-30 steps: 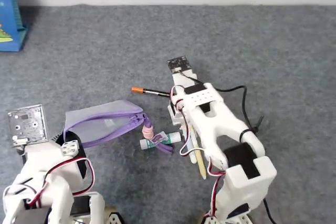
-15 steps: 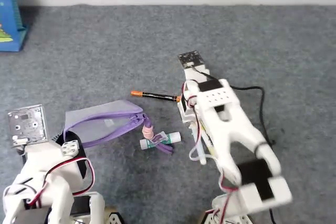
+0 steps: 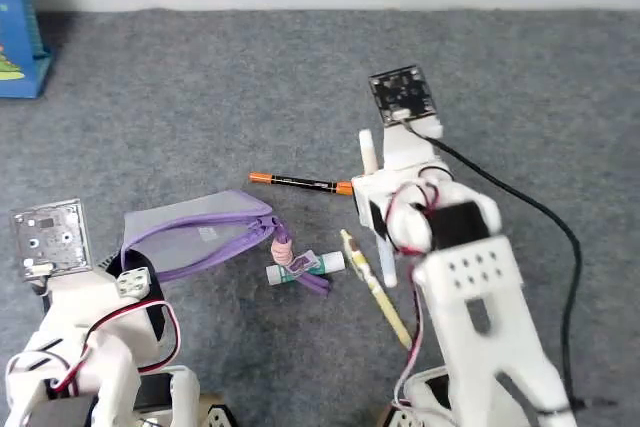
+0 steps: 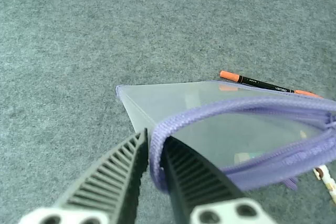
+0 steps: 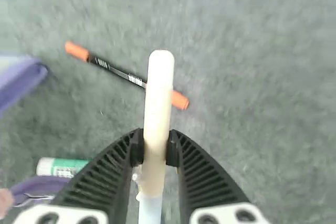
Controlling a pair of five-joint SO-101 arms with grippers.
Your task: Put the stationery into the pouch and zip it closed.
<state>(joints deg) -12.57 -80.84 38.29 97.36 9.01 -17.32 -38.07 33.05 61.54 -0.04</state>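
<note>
From above, the left arm's white wrist covers the near left corner of the translucent pouch with a purple zip [image 3: 195,232]. The right arm hides the middle of the cream-capped pen [image 3: 368,152] and the near end of the yellow wooden pencil [image 3: 385,302]. A purple strap and pink puller [image 3: 283,247] cross the green-labelled glue stick [image 3: 305,267]. The blue box [image 3: 15,32] at the far left is cut by the edge.

In the left wrist view the left fingers [image 4: 113,177] pinch the rim, and the pouch runs out of the picture, covering part of the black pen with orange ends [image 4: 257,82].

In the right wrist view the right fingers [image 5: 113,174] hide part of the glue stick. The black pen's print is too small to tell.
</note>
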